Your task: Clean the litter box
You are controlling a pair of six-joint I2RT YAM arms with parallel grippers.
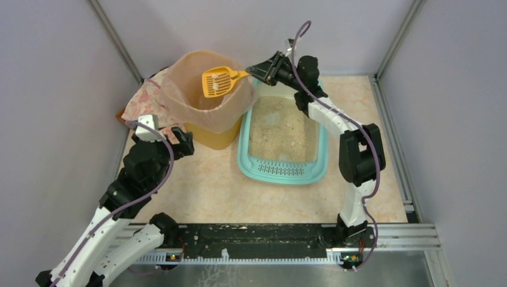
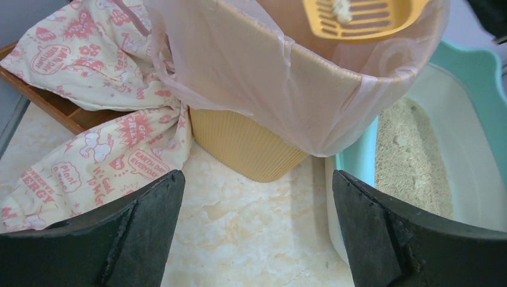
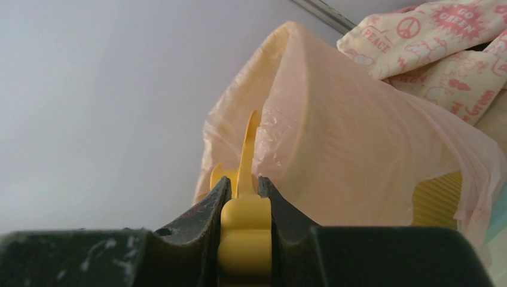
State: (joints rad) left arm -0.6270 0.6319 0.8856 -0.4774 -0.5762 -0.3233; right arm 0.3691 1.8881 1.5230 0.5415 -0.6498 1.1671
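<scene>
While the right gripper [image 1: 258,72] holds the scoop [image 1: 216,82] over the bin [image 1: 209,134], the risks below apply.

**State**
- Right fingers are clamped on the end of the scoop's handle. The head points toward 9 o'clock from the gripper, over the mouth of the bag [image 1: 179,95] that lines the bin.
- A few pale clumps [image 1: 218,84] lie on the slotted head.
- The left gripper [image 1: 164,134] has its fingers wide apart and holds nothing. It hovers at 7 o'clock from the bin, near it but not touching it.
- The litter box [image 1: 284,171] sits on the table [image 1: 197,185] at 4 o'clock from the bin, just beside it. Sandy litter [image 1: 281,134] covers its floor.
- A printed cloth [image 1: 140,101] lies at 10 o'clock from the bin.

**Hazards**
1. Spill outside the bin. The head sits toward the 3 o'clock side of the opening, not at its centre. Tipping toward that side could drop clumps onto the rim or back into the litter box.
2. Bag snag. The bag is loose and slumps at the rim. The head may already be brushing it, though no view settles this. A catch during withdrawal could drag the bag off the rim.
3. Bin shift. Nothing steadies the bin, so a sideways push from the scoop could slide or tip it toward the cloth.
4. Handle slip. The grip is at the far end only, so a sharp shake could turn the scoop between the fingers.
5. Incomplete dump. Clumps could lodge in the slots and be carried back over the table.
</scene>
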